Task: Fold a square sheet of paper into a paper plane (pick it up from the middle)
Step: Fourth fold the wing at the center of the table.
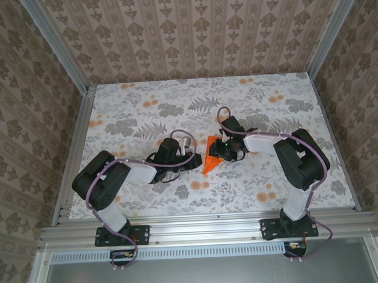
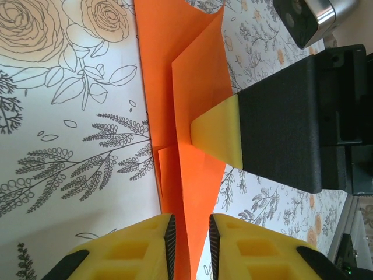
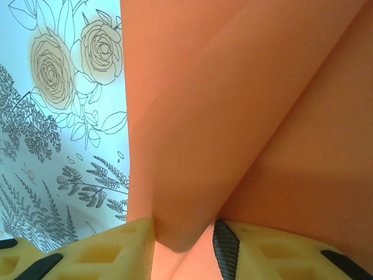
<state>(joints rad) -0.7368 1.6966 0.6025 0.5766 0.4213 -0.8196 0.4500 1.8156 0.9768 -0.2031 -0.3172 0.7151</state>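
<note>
- Left hand (image 2: 191, 228) at the left edge of the square sheet of paper (image 1: 210, 160), fingers narrowly parted, paper lying in the gap.
- Sheet partly folded, flat on counter (image 1: 144, 118).
- Right hand (image 3: 183, 230) over the sheet's right side, fold between fingers; cannot tell whether clamped.

Left gripper (image 2: 191, 233), right gripper (image 3: 185, 239) low, facing, jaws narrowly apart.

light: bright, even | shadows: soft | focus: the square sheet of paper (image 3: 245, 116) blurred close-up
</note>
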